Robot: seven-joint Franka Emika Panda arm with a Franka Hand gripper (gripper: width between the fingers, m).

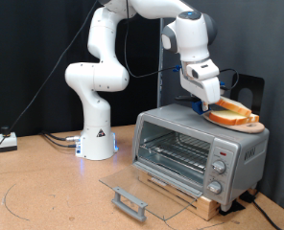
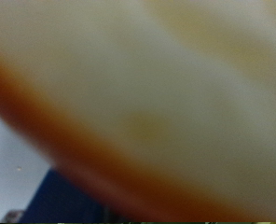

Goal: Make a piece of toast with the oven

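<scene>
The silver-grey oven (image 1: 185, 144) stands at the exterior view's right with its glass door (image 1: 132, 184) dropped open and the wire rack showing inside. On its roof lies a round wooden plate (image 1: 254, 126) with the piece of toast (image 1: 233, 115), pale with a tan crust, stacked on a second slice. My gripper (image 1: 210, 103) reaches down onto the stack's near edge, and its fingertips are hidden against the bread. The wrist view is filled by a blurred pale slice (image 2: 166, 93) with a brown crust edge, very close; a blue finger shows at the lower left.
The door's grey bar handle (image 1: 130, 201) sticks out over the table in front of the oven. Two round knobs (image 1: 219, 167) sit on the oven's right panel. The oven rests on a wooden board (image 1: 205, 203). Cables and a small box (image 1: 6, 142) lie at the left.
</scene>
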